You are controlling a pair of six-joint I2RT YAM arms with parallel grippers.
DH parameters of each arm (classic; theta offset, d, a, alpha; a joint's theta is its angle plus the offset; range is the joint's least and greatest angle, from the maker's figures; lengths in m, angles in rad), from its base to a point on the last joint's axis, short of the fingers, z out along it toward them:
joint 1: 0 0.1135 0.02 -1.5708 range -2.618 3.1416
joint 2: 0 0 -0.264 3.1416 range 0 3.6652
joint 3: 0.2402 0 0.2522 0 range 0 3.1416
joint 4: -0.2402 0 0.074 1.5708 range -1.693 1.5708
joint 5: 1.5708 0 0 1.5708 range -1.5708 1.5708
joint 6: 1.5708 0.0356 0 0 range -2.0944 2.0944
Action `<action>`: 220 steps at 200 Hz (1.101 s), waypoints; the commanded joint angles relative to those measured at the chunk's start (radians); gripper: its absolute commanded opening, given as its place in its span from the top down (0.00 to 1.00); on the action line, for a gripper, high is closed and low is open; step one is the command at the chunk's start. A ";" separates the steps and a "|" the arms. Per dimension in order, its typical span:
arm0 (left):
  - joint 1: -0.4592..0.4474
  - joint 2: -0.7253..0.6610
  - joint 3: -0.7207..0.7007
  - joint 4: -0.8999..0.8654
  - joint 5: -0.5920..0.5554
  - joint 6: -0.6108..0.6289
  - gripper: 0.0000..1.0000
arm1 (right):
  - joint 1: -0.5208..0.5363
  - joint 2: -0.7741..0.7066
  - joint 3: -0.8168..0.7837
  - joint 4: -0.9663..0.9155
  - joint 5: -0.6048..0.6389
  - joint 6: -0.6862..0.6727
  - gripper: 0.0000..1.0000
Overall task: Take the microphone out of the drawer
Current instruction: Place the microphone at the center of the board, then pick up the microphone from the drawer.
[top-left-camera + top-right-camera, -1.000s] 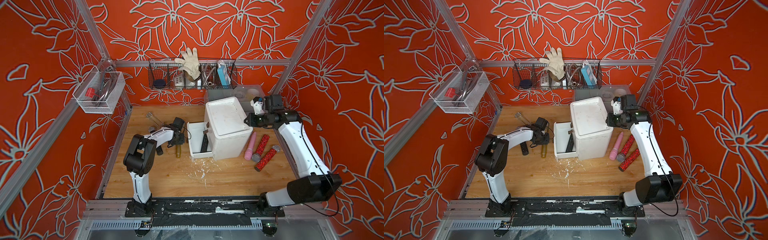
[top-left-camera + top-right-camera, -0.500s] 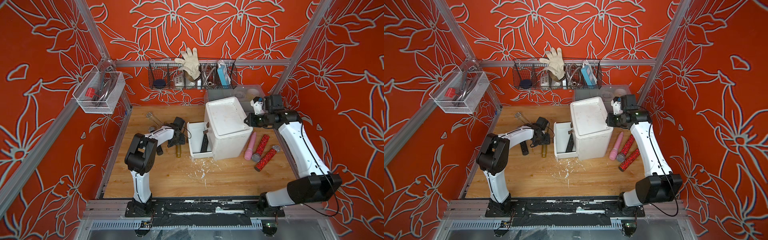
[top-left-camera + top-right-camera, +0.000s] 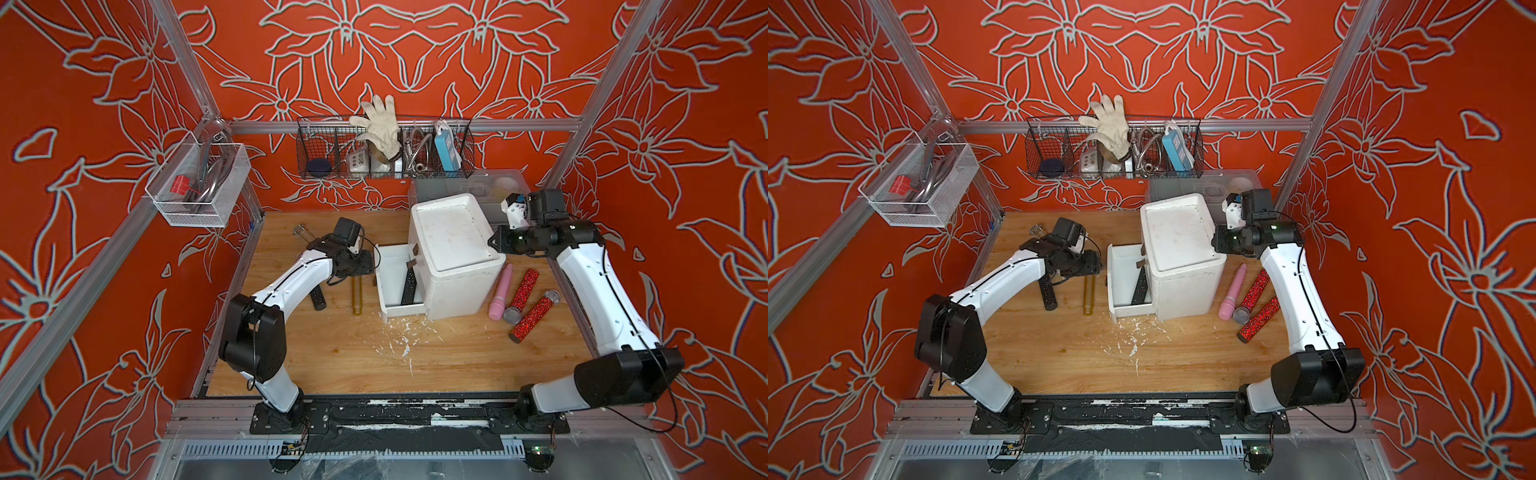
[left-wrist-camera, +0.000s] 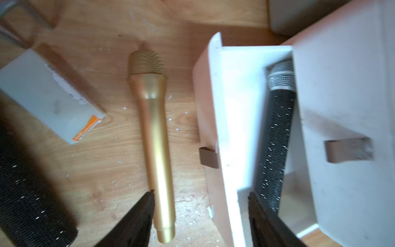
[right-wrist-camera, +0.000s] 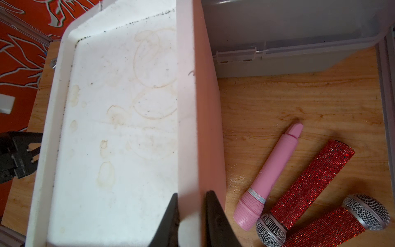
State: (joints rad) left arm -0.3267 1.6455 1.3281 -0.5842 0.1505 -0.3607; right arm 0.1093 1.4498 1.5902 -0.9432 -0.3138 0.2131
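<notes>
Well, the drawer (image 3: pixel 390 278) is open but the black microphone (image 3: pixel 409 286) lies inside it, so I'd call the job unfinished. A gold microphone (image 3: pixel 357 295) lies on the desk (image 3: pixel 332 353) just beside the drawer, on the side toward the desk's left edge. My left gripper (image 4: pixel 201 193) is spread and empty; the right gripper (image 5: pixel 192 194) pinches the white box (image 5: pixel 119 128) rim.

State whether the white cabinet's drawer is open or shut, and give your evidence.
Open: the drawer is pulled out of the cabinet, exposing a black microphone inside.

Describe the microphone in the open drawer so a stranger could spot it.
Find the white cabinet at the centre; its drawer is pulled out. The black speckled microphone with a silver mesh head lies inside it. The gold microphone nearby lies outside the drawer.
</notes>
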 commanded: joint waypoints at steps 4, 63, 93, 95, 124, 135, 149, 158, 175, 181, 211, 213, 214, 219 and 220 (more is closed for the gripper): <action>-0.045 -0.005 -0.023 0.015 0.122 0.055 0.31 | -0.007 -0.011 -0.017 0.030 -0.063 0.034 1.00; -0.197 0.107 0.060 -0.017 0.030 0.103 0.31 | -0.007 -0.012 -0.019 0.022 -0.062 0.029 1.00; -0.223 0.169 0.102 -0.020 0.006 0.114 0.31 | -0.007 -0.011 -0.019 0.020 -0.060 0.028 1.00; -0.224 0.174 0.105 -0.021 0.006 0.115 0.31 | -0.007 -0.011 -0.019 0.019 -0.062 0.027 1.00; -0.251 0.235 0.148 -0.025 -0.006 0.130 0.32 | -0.007 -0.011 -0.019 0.020 -0.063 0.026 1.00; -0.264 0.255 0.159 -0.023 -0.016 0.135 0.32 | -0.007 -0.011 -0.019 0.020 -0.063 0.028 1.00; -0.277 0.281 0.167 -0.017 -0.024 0.141 0.31 | -0.007 -0.013 -0.019 0.021 -0.062 0.026 1.00; -0.285 0.297 0.171 -0.010 -0.031 0.142 0.31 | -0.007 -0.013 -0.021 0.021 -0.061 0.024 1.00; -0.291 0.327 0.173 -0.001 -0.030 0.137 0.31 | -0.007 -0.014 -0.022 0.022 -0.060 0.022 1.00; -0.292 0.335 0.174 0.003 -0.028 0.134 0.32 | -0.007 -0.014 -0.024 0.022 -0.060 0.021 1.00; -0.295 0.372 0.172 0.027 -0.017 0.117 0.31 | -0.007 -0.013 -0.028 0.019 -0.060 0.016 1.00; -0.295 0.375 0.172 0.027 -0.017 0.116 0.31 | -0.007 -0.012 -0.026 0.020 -0.059 0.016 1.00; -0.295 0.376 0.173 0.028 -0.017 0.115 0.31 | -0.007 -0.012 -0.027 0.020 -0.058 0.015 1.00; -0.297 0.383 0.173 0.032 -0.016 0.113 0.31 | -0.007 -0.011 -0.027 0.020 -0.059 0.015 1.00; -0.296 0.384 0.172 0.032 -0.016 0.112 0.32 | -0.007 -0.011 -0.026 0.020 -0.059 0.015 1.00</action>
State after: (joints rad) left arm -0.6140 1.9942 1.4902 -0.5594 0.1284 -0.2451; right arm 0.1093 1.4433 1.5806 -0.9344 -0.3149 0.2111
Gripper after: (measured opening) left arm 0.686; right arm 0.214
